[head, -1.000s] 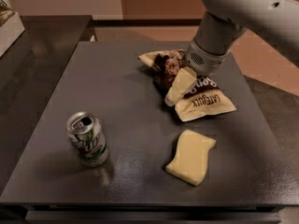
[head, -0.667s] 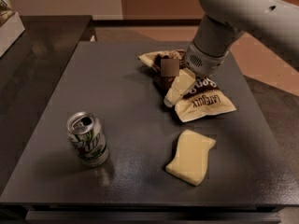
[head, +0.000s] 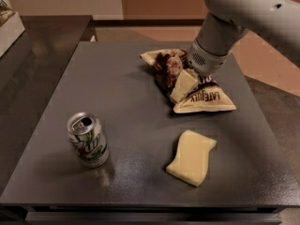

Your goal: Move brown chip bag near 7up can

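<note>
The brown chip bag lies crumpled at the back right of the dark table top, its cream end with dark lettering pointing to the front. My gripper comes down from the upper right on the white arm and sits on the bag's bunched dark middle, hiding part of it. The 7up can stands upright at the front left, silver-white with green markings and an open pull-tab top. It is far from the bag and from my gripper.
A pale yellow sponge-like slab lies at the front right, just in front of the bag. The dark table ends in a front edge close below the can and the slab. A darker counter with a box stands at the far left.
My gripper has settled slightly lower and further onto the bag's bunched middle. The bag has shifted slightly; the can and the slab have not moved.
</note>
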`<state>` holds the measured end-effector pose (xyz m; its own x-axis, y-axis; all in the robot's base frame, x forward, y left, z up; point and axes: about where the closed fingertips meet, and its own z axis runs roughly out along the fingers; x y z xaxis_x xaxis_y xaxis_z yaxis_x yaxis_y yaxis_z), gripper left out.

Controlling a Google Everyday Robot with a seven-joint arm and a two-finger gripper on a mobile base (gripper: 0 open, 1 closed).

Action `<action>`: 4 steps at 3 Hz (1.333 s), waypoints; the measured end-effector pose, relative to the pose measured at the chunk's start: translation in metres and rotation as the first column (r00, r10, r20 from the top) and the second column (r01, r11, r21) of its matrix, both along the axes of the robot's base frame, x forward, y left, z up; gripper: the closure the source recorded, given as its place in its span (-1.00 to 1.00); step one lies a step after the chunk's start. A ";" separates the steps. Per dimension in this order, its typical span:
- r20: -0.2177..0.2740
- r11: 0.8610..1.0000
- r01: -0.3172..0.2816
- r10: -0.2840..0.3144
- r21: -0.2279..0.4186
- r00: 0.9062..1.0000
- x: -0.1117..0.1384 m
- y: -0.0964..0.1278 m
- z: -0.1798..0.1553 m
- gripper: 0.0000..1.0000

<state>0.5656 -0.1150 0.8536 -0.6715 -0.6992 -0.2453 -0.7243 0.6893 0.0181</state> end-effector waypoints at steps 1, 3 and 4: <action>0.021 1.000 -0.020 0.020 0.013 1.000 0.001 0.002 0.010 0.30; 0.060 0.997 -0.067 0.064 0.041 0.996 0.001 0.011 0.030 1.00; 0.103 0.990 -0.125 0.118 0.065 0.988 -0.002 0.024 0.051 1.00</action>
<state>0.5635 -0.0907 0.9044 -0.5525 -0.7526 -0.3581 -0.8033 0.5955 -0.0120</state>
